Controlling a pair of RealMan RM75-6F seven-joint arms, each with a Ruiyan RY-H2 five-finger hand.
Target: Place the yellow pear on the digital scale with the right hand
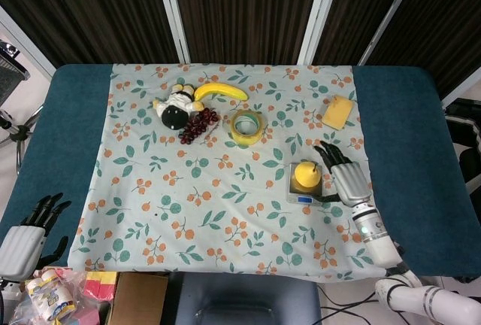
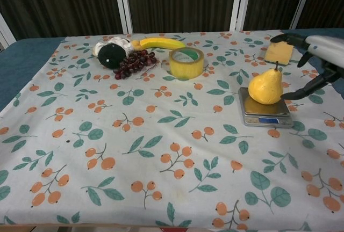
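The yellow pear (image 1: pixel 306 176) (image 2: pixel 266 86) stands upright on the silver digital scale (image 1: pixel 304 197) (image 2: pixel 265 115), right of the table's middle. My right hand (image 1: pixel 344 175) (image 2: pixel 317 60) hovers just to the right of the pear with its fingers spread apart, holding nothing. A gap shows between the fingers and the pear in the chest view. My left hand (image 1: pixel 30 229) hangs off the table's front left corner, fingers apart and empty; the chest view does not show it.
A roll of yellow tape (image 1: pixel 247 126) lies behind the scale. A banana (image 1: pixel 219 90), dark grapes (image 1: pixel 199 125) and a black-and-white toy (image 1: pixel 174 107) sit at the back left. A yellow sponge (image 1: pixel 337 111) lies at the back right.
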